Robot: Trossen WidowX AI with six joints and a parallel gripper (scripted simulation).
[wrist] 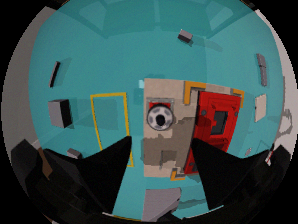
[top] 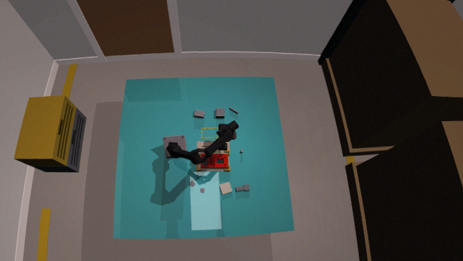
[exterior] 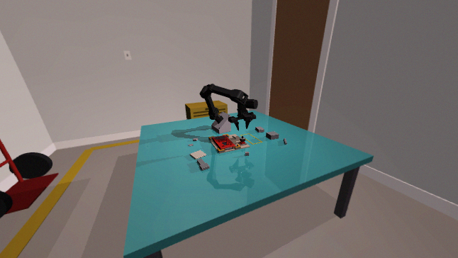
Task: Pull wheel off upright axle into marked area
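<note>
The wheel [wrist: 158,117] [exterior: 242,139] sits on the upright axle at one end of a beige board [wrist: 161,152] [top: 201,145] [exterior: 235,136] that also carries a red plate [wrist: 214,121] [top: 215,161] [exterior: 223,142]. In the top view the arm hides the wheel. The marked area is a yellow outlined rectangle [wrist: 93,123] [top: 201,133] [exterior: 258,137] on the teal table, right beside the board. My gripper [wrist: 162,141] [exterior: 242,125] is open and empty. It hangs above the wheel, fingers pointing down, one on each side, well clear of it.
Two grey blocks [top: 198,114] [top: 220,112] [exterior: 272,135] and a small bar [top: 234,110] lie beyond the marked area. A beige tile [top: 226,188] and a grey piece [top: 243,188] lie on the other side of the board. The arm's base [top: 174,145] stands beside the board.
</note>
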